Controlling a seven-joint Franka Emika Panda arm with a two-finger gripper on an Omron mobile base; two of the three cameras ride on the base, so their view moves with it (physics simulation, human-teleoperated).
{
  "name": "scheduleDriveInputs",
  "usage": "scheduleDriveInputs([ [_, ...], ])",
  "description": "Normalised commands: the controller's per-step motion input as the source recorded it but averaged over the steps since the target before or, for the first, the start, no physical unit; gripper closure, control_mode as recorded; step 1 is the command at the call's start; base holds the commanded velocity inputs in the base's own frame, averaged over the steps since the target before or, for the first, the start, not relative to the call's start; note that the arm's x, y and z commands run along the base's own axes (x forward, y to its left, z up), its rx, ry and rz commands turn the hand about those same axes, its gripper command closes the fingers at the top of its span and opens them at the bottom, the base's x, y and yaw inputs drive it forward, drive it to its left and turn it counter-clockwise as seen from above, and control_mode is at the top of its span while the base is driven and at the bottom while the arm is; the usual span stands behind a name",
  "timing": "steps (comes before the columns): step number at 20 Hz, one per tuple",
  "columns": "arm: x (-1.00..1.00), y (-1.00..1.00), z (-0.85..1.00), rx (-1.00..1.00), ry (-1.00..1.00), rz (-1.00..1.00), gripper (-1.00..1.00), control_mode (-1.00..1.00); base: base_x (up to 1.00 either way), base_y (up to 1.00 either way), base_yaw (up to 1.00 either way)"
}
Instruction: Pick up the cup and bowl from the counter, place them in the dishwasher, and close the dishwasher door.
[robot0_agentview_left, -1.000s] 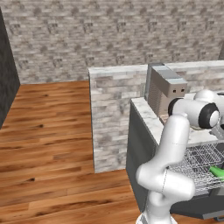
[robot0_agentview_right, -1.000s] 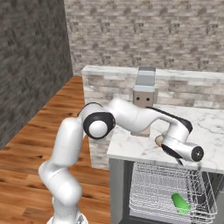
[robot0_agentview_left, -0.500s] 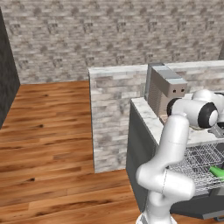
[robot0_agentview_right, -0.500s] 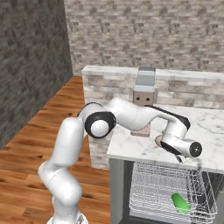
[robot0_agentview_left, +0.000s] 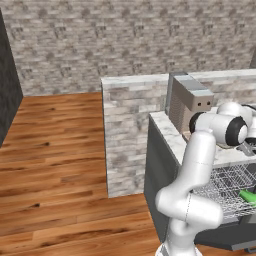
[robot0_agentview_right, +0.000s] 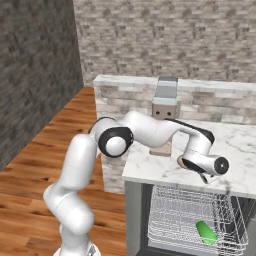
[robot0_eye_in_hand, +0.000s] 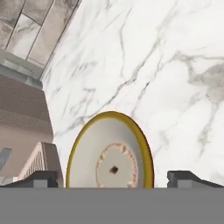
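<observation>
The claw hangs low over the worktop, spread wide, its two finger tips still short of the bowl. The bowl sits upright on the marble beyond them, seen from above, with daylight left on both sides of its rim, so nothing is pinched yet. That spread looks chosen so the fingers can shut on the rim from opposite sides. In the right base view the claw sits at the front part of the slab, above the pulled-out wire rack of the dishwasher. Below and in front of the claw, the cup already lies on its side in that rack, so half of the loading seems done. Behind the claw stands the coffee machine, against the stone-brick ledge.

Compared with a second ago, the wrist has crept a little further along the worktop toward the bowl; the spread of the fingers is unchanged, and the cup has not stirred.
</observation>
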Motion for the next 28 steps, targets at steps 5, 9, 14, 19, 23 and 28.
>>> scheduleDriveInputs([
  [5, 0.25, 0.0, -0.38, 0.0, 0.0, 0.0, -1.0, -1.0, 0.0, 0.0, 0.0],
  [9, 0.32, 0.0, -0.35, 0.01, 0.0, 0.0, -1.0, -1.0, 0.0, 0.0, 0.0],
  [14, 0.36, 0.1, -0.37, 0.05, 0.02, 0.01, -1.0, -1.0, 0.0, 0.0, 0.0],
  [19, 0.11, 0.2, -0.45, 0.12, 0.03, 0.05, -1.0, -1.0, 0.0, 0.0, 0.0],
  [23, 0.0, 0.19, -0.48, 0.1, 0.01, 0.07, 1.0, -1.0, 0.0, 0.0, 0.0],
  [28, -0.01, 0.27, -0.46, 0.08, 0.01, 0.07, 1.0, -1.0, 0.0, 0.0, 0.0],
])
